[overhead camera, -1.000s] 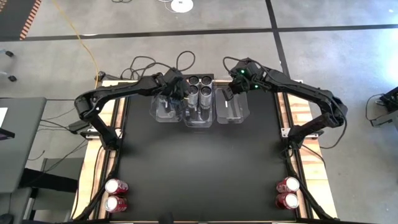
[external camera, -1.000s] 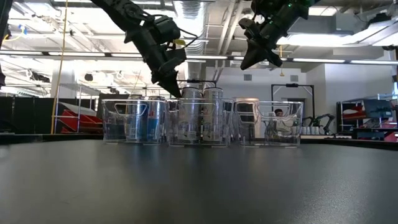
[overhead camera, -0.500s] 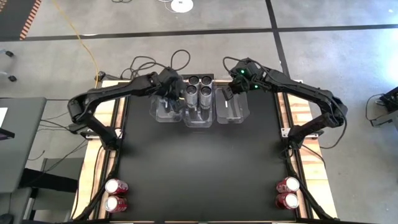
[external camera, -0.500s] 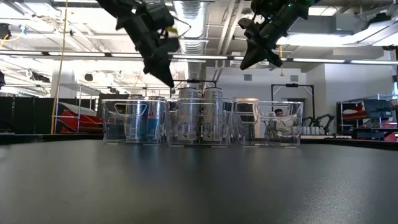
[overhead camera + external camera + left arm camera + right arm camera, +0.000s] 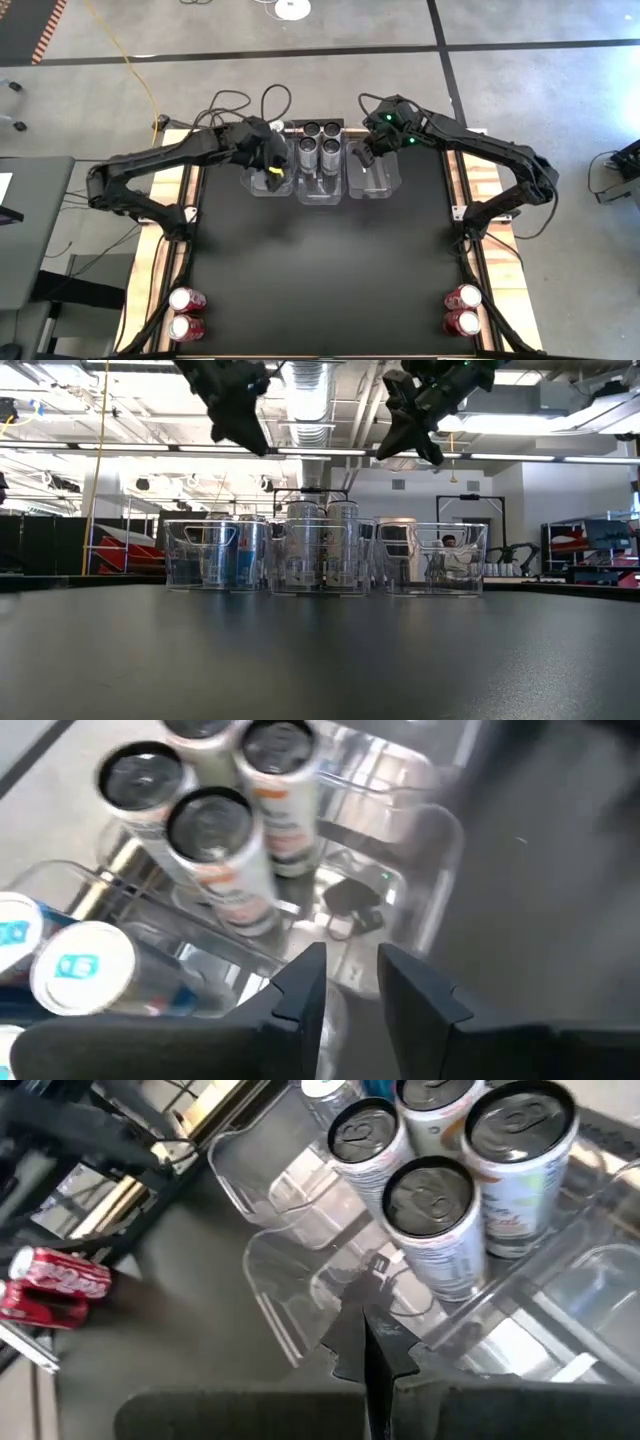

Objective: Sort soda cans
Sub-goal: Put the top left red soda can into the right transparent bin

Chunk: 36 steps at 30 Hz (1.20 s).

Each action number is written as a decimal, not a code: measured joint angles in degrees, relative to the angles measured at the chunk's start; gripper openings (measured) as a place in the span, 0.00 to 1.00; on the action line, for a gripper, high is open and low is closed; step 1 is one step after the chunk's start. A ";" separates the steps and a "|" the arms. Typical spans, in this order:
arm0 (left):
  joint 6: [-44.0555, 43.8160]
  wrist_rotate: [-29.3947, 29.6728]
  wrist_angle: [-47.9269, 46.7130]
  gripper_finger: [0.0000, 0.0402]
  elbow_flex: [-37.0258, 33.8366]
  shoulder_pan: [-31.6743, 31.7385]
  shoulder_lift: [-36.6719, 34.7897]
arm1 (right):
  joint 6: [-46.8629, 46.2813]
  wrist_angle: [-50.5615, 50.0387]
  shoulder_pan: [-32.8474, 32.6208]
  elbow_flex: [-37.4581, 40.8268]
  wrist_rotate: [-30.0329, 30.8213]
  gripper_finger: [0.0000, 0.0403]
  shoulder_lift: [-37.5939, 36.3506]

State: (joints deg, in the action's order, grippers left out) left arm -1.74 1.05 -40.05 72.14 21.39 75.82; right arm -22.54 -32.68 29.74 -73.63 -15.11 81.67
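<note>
Soda cans (image 5: 318, 152) fill the middle bin (image 5: 320, 190); we see the left claw (image 5: 272, 178) slightly parted, empty; the right claw (image 5: 365, 158) seemingly closed, empty.

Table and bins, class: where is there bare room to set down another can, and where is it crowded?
The black table is bare between the bins and the red cans at the near left corner and near right corner. The right bin holds no cans. The middle bin is packed with four; the left bin sits under the left gripper.

Even overhead light, glare on bins (image 5: 425, 560), wrist views blurred
</note>
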 joint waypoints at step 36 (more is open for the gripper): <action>-42.36 -23.15 -36.38 0.55 0.02 -35.53 -14.76 | -5.52 -14.04 -20.62 -0.02 15.52 0.08 -10.54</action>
State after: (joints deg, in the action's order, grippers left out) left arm -44.10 -22.10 -76.42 72.16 -14.14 61.06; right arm -28.05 -46.72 9.13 -73.65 0.40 71.13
